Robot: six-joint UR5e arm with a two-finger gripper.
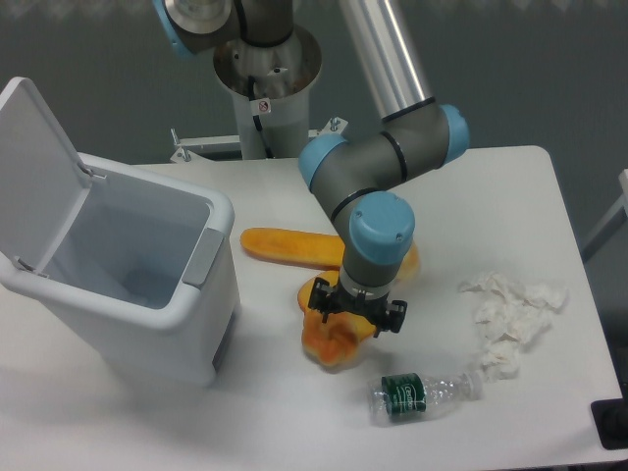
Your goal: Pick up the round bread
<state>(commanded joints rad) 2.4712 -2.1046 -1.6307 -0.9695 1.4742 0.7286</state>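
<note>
The hand (345, 316) hovers just above the round bread (331, 339) on the desk (510, 196), grip impossible to tell; the open bin (147, 285) looks bare inside; a bottle (424, 391) lies close by.

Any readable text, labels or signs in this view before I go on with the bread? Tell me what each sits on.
Nothing can be quoted.
Green label on the plastic bottle: pale print, too blurred to read.
Small red-and-white sticker on the robot base column: a prohibition-style sign, too small to read.
Trash bin and crumpled tissue: no markings visible.
</note>
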